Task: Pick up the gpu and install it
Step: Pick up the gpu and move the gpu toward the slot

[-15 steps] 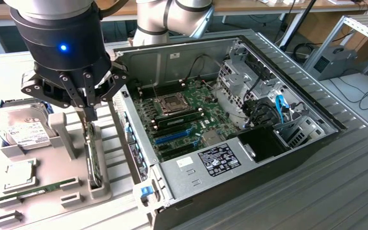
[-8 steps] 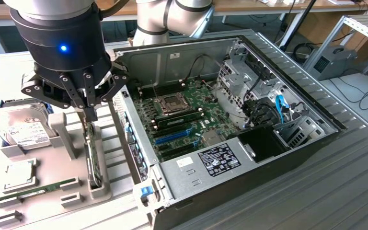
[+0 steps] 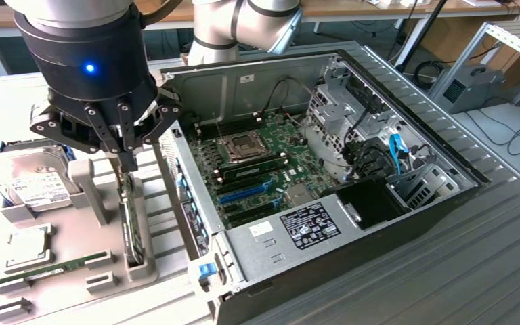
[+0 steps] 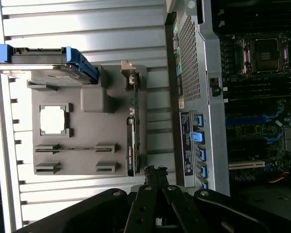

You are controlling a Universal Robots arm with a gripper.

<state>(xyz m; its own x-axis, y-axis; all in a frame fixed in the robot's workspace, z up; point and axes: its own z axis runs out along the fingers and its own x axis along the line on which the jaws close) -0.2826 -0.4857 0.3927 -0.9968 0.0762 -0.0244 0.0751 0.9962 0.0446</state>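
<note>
The gpu stands on its long edge in a slot of the grey holder, just outside the open computer case. It is a thin dark card with a metal bracket at one end. My gripper hangs over the card's far end with its fingers pressed together and nothing between them. In the wrist view the shut fingertips sit just beside the card's end, between the card and the case wall. Inside the case, the motherboard lies exposed with blue expansion slots.
The holder also carries a hard drive on the exterior view's left, a square processor and a slim green memory stick. A drive cage and cables fill the case's far side. Ribbed metal table surrounds everything.
</note>
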